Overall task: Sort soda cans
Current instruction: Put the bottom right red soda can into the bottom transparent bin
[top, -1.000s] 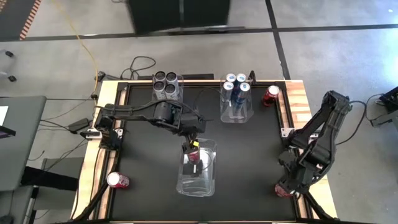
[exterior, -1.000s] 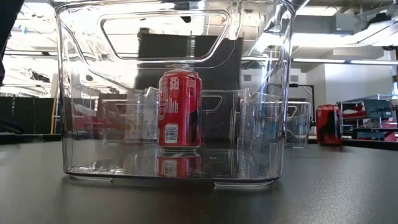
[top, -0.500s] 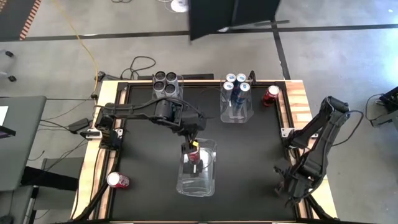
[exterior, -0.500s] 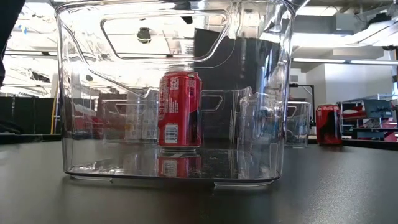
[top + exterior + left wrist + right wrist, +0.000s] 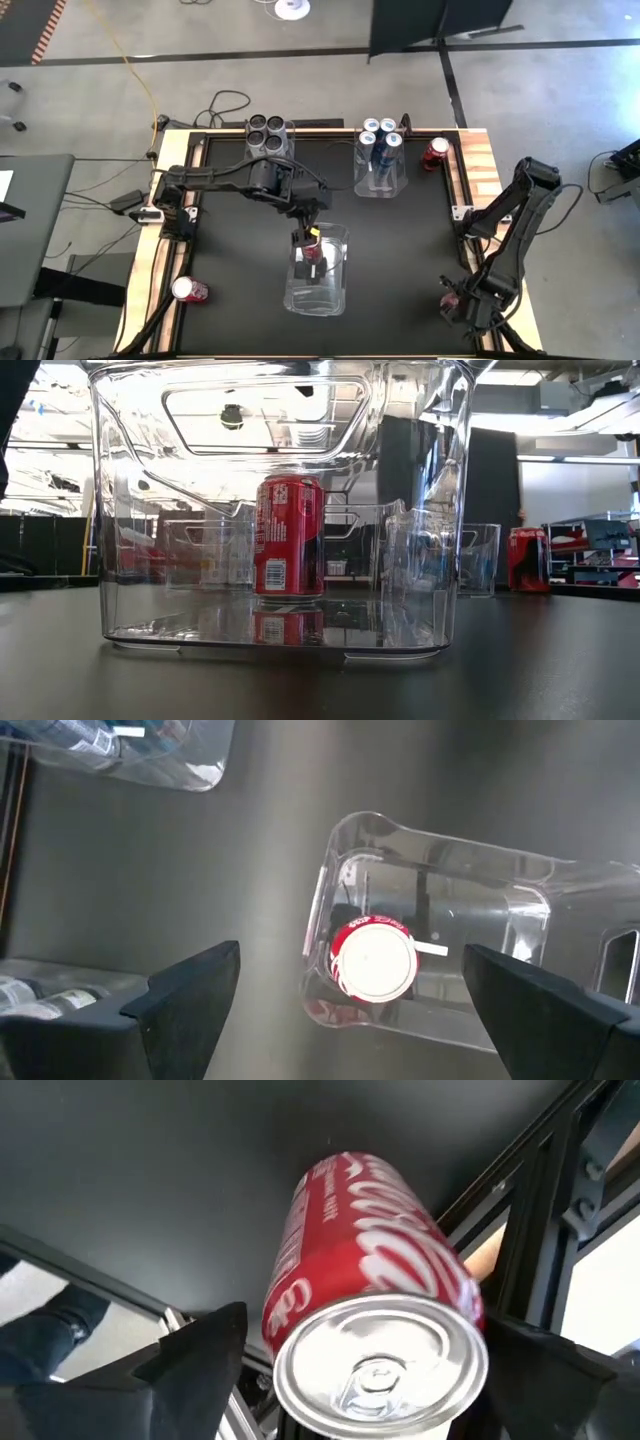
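Right tool closing in on a corner can

The right tool (image 5: 365,1370) stood wide open with a red cola can (image 5: 375,1340) between its fingers, not gripped; squeezing mid-body should hold best. The bench frame (image 5: 520,1210) ran just beside it, leaving little room. The left tool (image 5: 350,1010), open and empty, hovered above a red can (image 5: 372,958) in the clear bin (image 5: 440,860).
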Tool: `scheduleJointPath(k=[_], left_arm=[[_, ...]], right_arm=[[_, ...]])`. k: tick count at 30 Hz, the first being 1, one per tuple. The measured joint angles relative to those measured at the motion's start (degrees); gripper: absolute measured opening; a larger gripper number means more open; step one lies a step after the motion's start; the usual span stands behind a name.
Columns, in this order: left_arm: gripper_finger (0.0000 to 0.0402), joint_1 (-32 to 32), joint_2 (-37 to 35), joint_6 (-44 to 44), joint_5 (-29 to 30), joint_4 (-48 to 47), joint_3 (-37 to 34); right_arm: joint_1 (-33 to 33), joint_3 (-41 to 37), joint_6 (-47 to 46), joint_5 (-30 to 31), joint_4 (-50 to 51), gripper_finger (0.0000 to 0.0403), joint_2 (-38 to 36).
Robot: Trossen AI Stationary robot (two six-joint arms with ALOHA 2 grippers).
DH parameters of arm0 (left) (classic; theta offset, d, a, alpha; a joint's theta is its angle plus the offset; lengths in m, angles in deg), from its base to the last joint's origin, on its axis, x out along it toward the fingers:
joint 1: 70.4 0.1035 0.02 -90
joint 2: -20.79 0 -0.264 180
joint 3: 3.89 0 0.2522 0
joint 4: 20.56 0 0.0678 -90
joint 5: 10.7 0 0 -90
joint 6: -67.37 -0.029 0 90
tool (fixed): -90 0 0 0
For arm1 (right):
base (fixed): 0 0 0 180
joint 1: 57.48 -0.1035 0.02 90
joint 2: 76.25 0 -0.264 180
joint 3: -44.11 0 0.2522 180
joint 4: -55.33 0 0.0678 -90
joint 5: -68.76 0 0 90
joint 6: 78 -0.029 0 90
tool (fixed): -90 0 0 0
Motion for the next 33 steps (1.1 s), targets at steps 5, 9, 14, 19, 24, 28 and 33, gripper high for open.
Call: scheduleJointPath(k=[5, 9, 14, 19, 24, 28, 33], left_arm=[[0.0378, 0.91, 0.00, 1.28, 2.67, -1.38, 0.00], [0.0377, 1.62, 0.00, 1.64, 5.92, -4.21, 0.00], [0.0372, 2.70, 0.00, 1.44, 9.54, -9.10, 0.00], [0.0371, 3.72, 0.00, 1.17, 7.05, -10.48, 0.00], [0.0370, 4.28, 0.00, -0.78, 6.16, -10.88, 0.00], [0.0370, 4.71, -0.33, -0.53, 6.13, -11.22, -0.02], [0.0370, 5.13, -2.24, 0.64, 6.94, -11.24, -0.04]], right_arm=[[0.13, 0.00, 0.24, 1.34, 0.70, 0.0331, -0.03], [0.29, 0.11, 1.37, 1.33, 1.87, 0.0289, -0.12], [3.21, 0.89, 4.87, 1.14, 3.24, 0.0286, 0.07], [10.66, 1.56, 9.99, 2.32, 6.39, 0.0286, 0.08], [19.73, 3.25, 23.54, 3.17, 5.74, 0.0286, 0.08], [26.74, 8.15, 33.69, 5.62, 7.63, 0.0286, 0.08], [35.71, 15.35, 45.54, 8.30, 8.87, 0.0286, 0.08]])
